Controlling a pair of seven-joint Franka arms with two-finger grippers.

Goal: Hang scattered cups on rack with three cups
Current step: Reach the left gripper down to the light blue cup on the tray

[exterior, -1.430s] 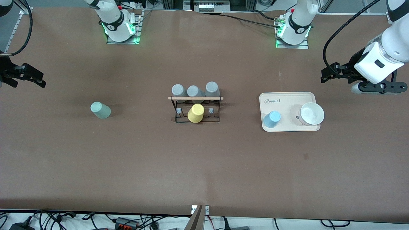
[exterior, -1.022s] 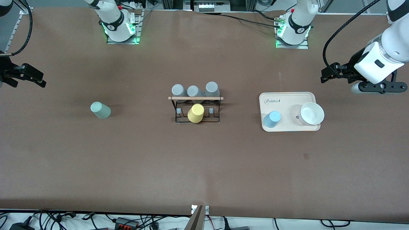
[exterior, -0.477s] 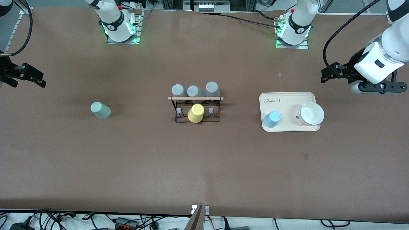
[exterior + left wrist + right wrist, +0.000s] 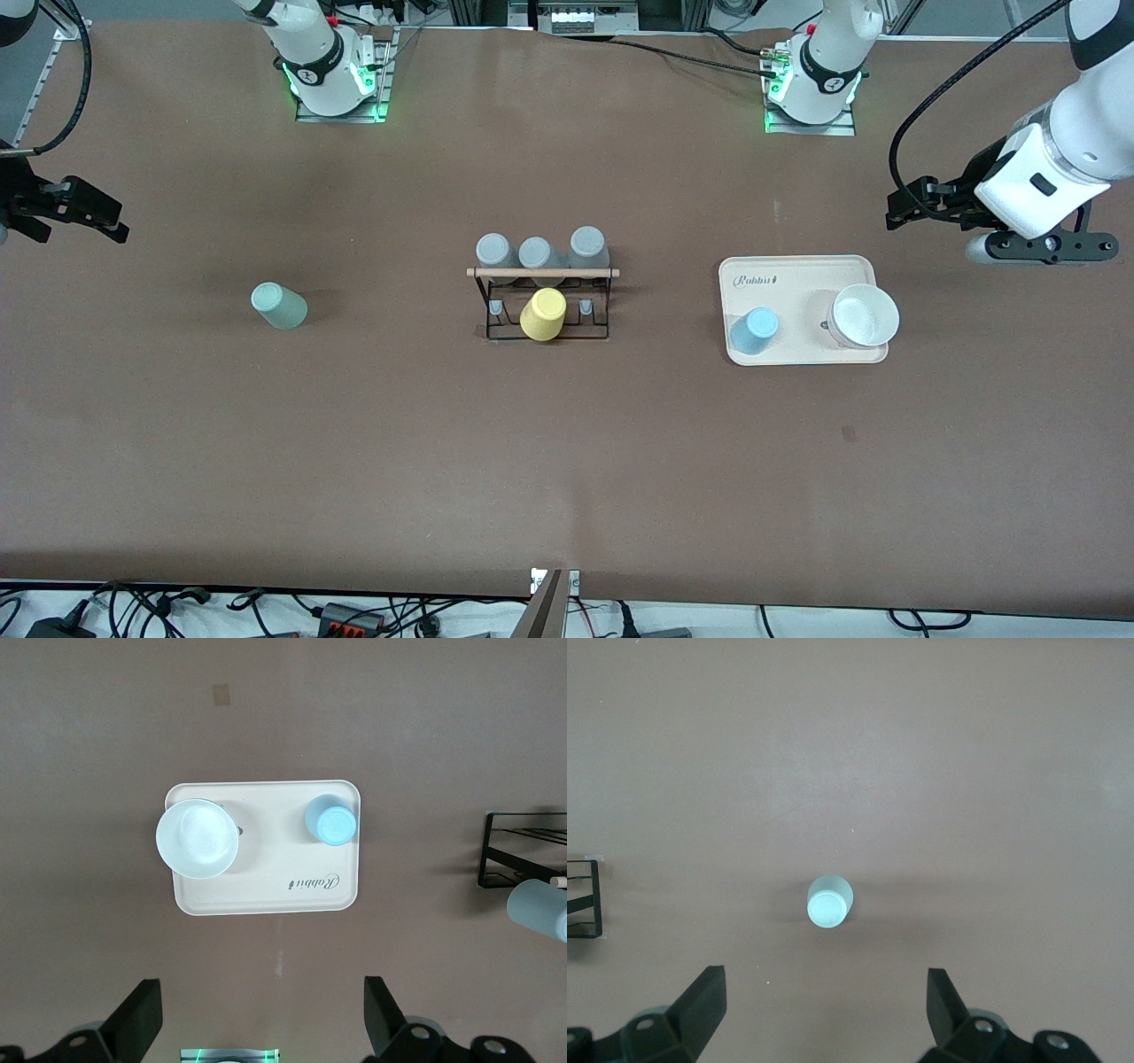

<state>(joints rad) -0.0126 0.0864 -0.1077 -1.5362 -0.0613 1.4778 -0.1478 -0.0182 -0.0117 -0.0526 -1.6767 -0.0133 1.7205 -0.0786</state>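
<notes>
The mint green cup [image 4: 279, 306] stands alone on the table toward the right arm's end; it also shows in the right wrist view [image 4: 829, 902]. The light blue cup [image 4: 754, 330] stands on the cream tray [image 4: 802, 266]; it also shows in the left wrist view [image 4: 330, 819]. The black wire rack [image 4: 542, 273] with a wooden rod stands mid-table and carries a yellow cup [image 4: 543, 315]. My right gripper [image 4: 89, 217] hangs open and empty [image 4: 826, 1005] over the table near the mint cup. My left gripper [image 4: 908, 206] hangs open and empty [image 4: 263, 1014] over the table beside the tray.
Three grey cups [image 4: 536, 252] stand in a row against the rack, farther from the front camera. A white bowl [image 4: 863, 315] sits on the tray beside the blue cup. The rack's end [image 4: 524, 849] and one grey cup [image 4: 536, 908] show in the left wrist view.
My left arm has shifted slightly. The right arm and all cups have not moved.
</notes>
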